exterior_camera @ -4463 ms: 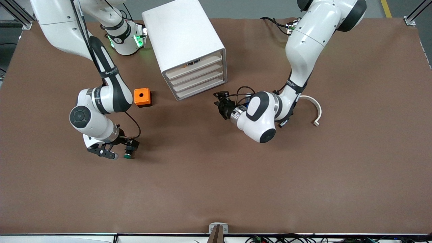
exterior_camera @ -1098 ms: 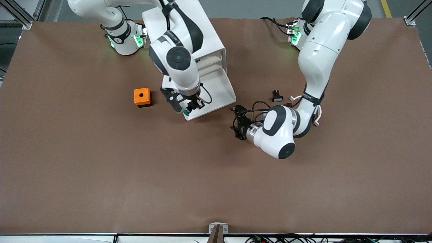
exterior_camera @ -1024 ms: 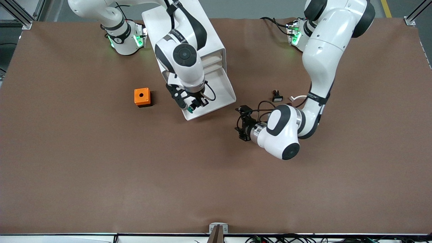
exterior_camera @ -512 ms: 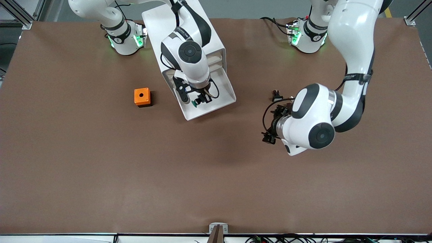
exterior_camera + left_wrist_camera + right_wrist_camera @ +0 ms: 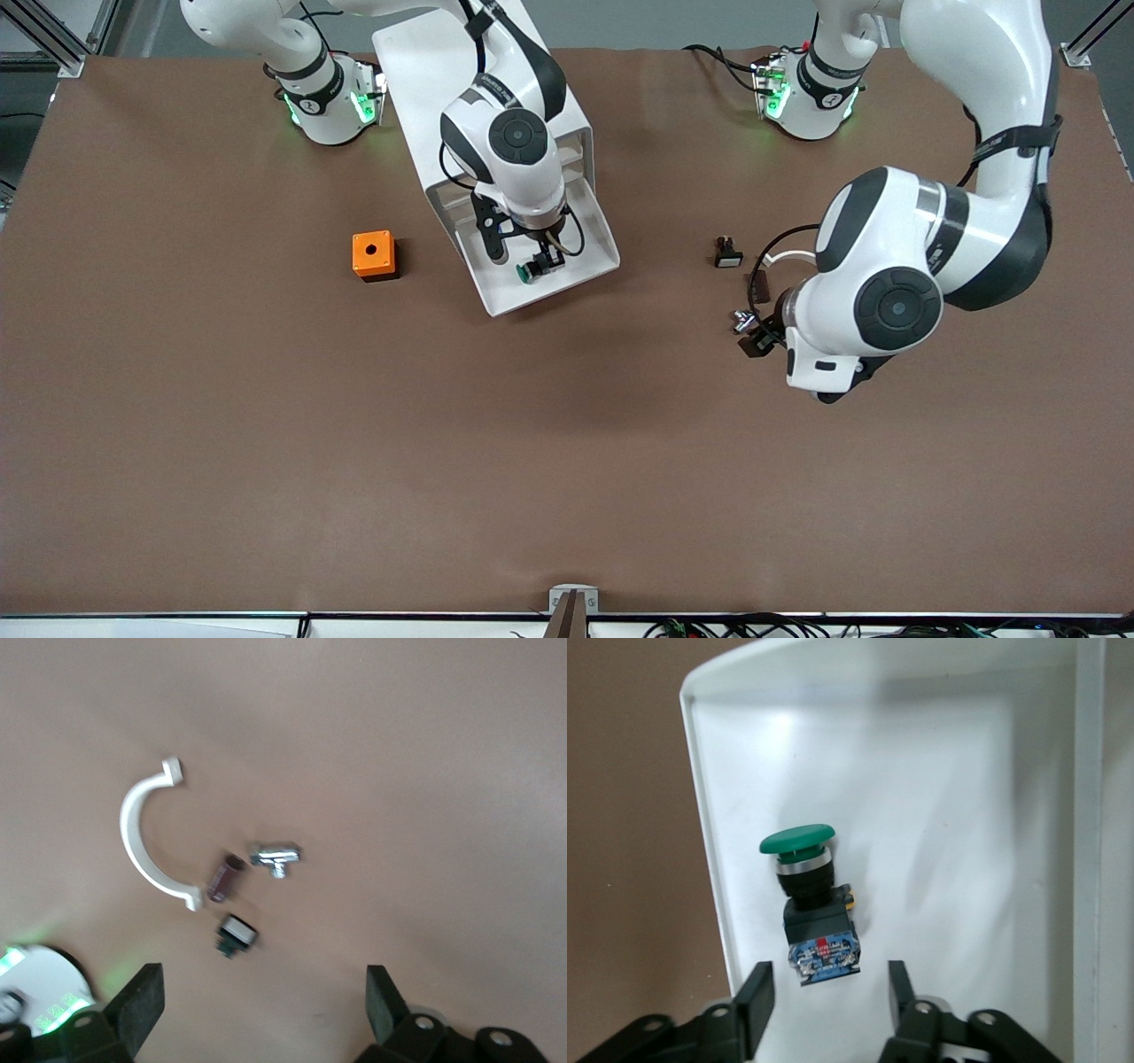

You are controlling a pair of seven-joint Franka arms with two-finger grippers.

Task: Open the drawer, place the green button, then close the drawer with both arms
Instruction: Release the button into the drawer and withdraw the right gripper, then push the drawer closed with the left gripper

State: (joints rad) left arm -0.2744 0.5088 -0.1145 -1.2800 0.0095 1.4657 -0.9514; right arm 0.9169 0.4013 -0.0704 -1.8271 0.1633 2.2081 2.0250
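The drawer (image 5: 586, 241) is pulled out of the white cabinet (image 5: 443, 71). The button (image 5: 532, 269), with green cap and black-blue body, lies on its side on the drawer floor near the front wall. My right gripper (image 5: 521, 254) hangs over the drawer, open, just above the button. In the right wrist view the button (image 5: 809, 899) lies free on the drawer floor (image 5: 948, 806), ahead of my right gripper (image 5: 827, 1001), touching neither finger. My left gripper (image 5: 262, 1010) is open and empty over small parts on the table toward the left arm's end.
An orange box (image 5: 373, 255) with a hole sits beside the cabinet toward the right arm's end. Near my left gripper lie a black-and-white switch (image 5: 727, 253) (image 5: 236, 935), a white curved clamp (image 5: 146, 846), a brown cylinder (image 5: 224, 879) and a metal piece (image 5: 276, 856).
The drawer was pulled open. My right gripper carried the button over the drawer and let it go inside. My left arm drew away from the drawer toward its own end and rose.
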